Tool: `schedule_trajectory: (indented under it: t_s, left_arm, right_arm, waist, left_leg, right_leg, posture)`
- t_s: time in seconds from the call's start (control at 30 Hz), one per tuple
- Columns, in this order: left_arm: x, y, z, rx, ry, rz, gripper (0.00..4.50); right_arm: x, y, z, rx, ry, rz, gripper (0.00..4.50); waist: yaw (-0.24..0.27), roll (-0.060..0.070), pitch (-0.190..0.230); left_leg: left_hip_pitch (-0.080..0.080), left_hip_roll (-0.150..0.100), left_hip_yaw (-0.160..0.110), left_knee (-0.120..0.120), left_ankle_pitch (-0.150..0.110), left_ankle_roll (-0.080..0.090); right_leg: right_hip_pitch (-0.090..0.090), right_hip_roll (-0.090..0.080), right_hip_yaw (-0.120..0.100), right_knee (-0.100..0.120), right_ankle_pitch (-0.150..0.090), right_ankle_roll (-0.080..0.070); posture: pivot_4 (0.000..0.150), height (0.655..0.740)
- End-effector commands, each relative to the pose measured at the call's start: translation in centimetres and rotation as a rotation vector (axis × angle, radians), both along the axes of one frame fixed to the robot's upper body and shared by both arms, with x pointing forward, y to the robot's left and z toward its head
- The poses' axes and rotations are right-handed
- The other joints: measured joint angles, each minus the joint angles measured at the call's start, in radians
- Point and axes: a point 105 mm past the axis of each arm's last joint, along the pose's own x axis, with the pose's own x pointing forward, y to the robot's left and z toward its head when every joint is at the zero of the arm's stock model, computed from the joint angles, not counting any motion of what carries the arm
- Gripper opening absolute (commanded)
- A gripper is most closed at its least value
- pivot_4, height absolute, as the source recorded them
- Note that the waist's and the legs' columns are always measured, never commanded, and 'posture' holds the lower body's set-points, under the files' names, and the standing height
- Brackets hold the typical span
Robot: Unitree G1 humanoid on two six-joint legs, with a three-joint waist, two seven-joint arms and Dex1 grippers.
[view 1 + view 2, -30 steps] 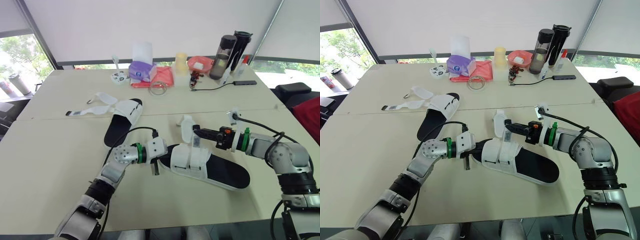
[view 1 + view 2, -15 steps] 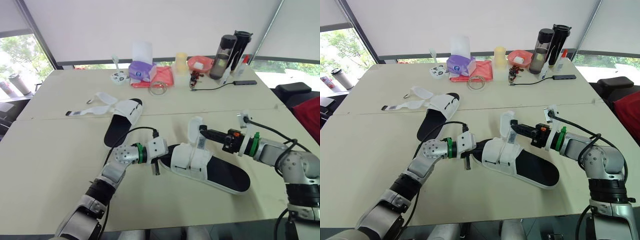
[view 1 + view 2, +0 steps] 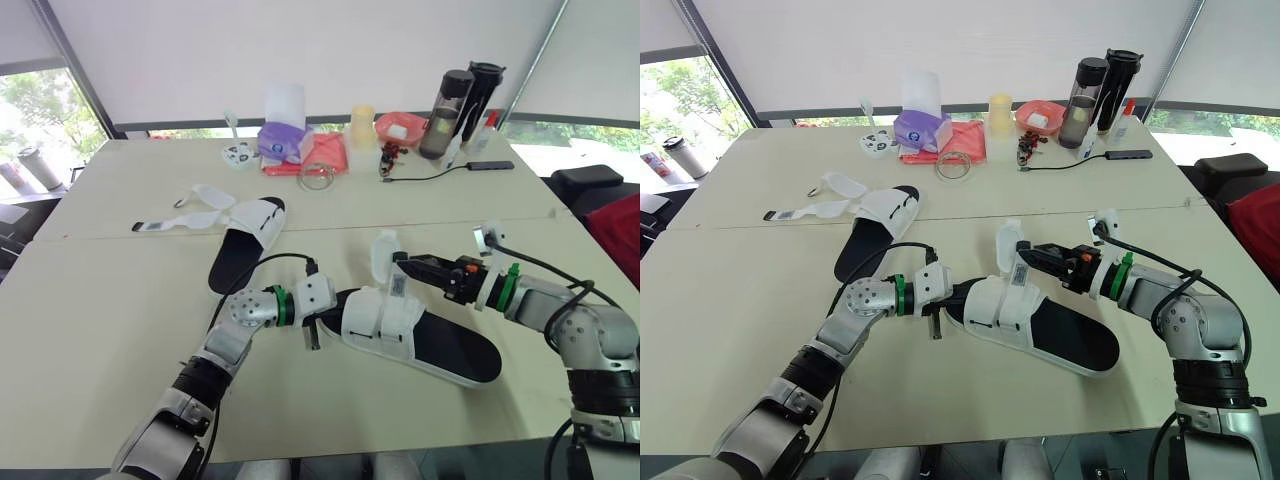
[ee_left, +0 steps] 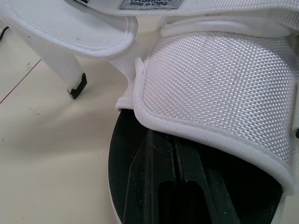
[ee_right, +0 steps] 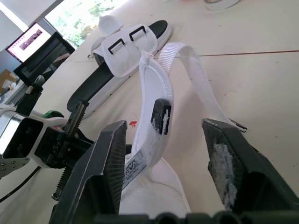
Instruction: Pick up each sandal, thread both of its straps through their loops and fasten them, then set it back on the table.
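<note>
Right gripper (image 5: 163, 127) released, straddling the upright white woven strap (image 5: 154, 84) of the black-soled white sandal (image 3: 440, 345).
Left gripper (image 3: 330, 308) sits at the sandal's toe and we cannot tell its grip; if loose, the sandal slides and we miss the strap.

Tissue box (image 3: 281, 141) is purple with white tissue poking out. To its right there's a pinkish-red packet (image 3: 325, 152), a pale yellow cup (image 3: 362, 122), a red bowl (image 3: 398, 127) and two smoky dark bottles (image 3: 447, 110). Table (image 3: 100, 320) is plain cream. Both sandals match, black sole and white straps. The sandal nearer the tissue box (image 3: 243, 240) has black loops. The sandal farther from the tissue box (image 3: 420, 338) shows a fine mesh weave, a grey label and a black patch on its raised strap (image 5: 187, 70).
</note>
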Motion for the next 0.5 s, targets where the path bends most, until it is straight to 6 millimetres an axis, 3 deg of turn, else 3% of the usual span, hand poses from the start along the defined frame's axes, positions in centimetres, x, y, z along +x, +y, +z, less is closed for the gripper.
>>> schedule_trajectory:
  t_s: [0.03,0.07,0.17,0.3,0.5]
  left_arm:
    - [-0.23,0.13,-1.34,0.042,0.035,0.004,0.00]
    - [-0.25,0.17,-1.37,0.043,0.036,0.005,0.00]
    - [-0.30,0.20,-1.42,0.043,0.039,0.006,0.00]
    - [-0.34,0.17,-1.40,0.041,0.039,0.005,0.00]
    - [-0.31,0.21,-1.39,0.041,0.038,0.008,0.00]
  right_arm:
    - [0.00,0.51,1.82,0.025,-0.065,0.031,2.83]
    - [0.03,0.54,1.97,0.034,-0.067,0.031,2.83]
    - [0.13,0.57,2.06,0.042,-0.068,0.029,1.97]
    - [0.07,0.73,1.77,0.037,-0.061,0.033,0.02]
    - [-0.36,0.31,2.52,0.060,-0.087,0.037,0.02]
  waist:
    - [0.000,0.000,0.000]
    - [0.000,0.000,0.000]
    - [0.000,0.000,0.000]
    - [0.000,0.000,0.000]
    - [0.000,0.000,0.000]
  left_leg:
    - [0.000,0.000,0.000,0.000,0.000,0.000]
    - [0.000,0.000,0.000,0.000,0.000,0.000]
    - [0.000,0.000,0.000,0.000,0.000,0.000]
    - [0.000,0.000,0.000,0.000,0.000,0.000]
    - [0.000,0.000,0.000,0.000,0.000,0.000]
  right_leg:
    - [0.000,0.000,0.000,0.000,0.000,0.000]
    - [0.000,0.000,0.000,0.000,0.000,0.000]
    - [0.000,0.000,0.000,0.000,0.000,0.000]
    - [0.000,0.000,0.000,0.000,0.000,0.000]
    - [0.000,0.000,0.000,0.000,0.000,0.000]
  posture:
    - [0.150,0.7400]
    - [0.150,0.7400]
    - [0.150,0.7400]
    - [0.150,0.7400]
    - [0.150,0.7400]
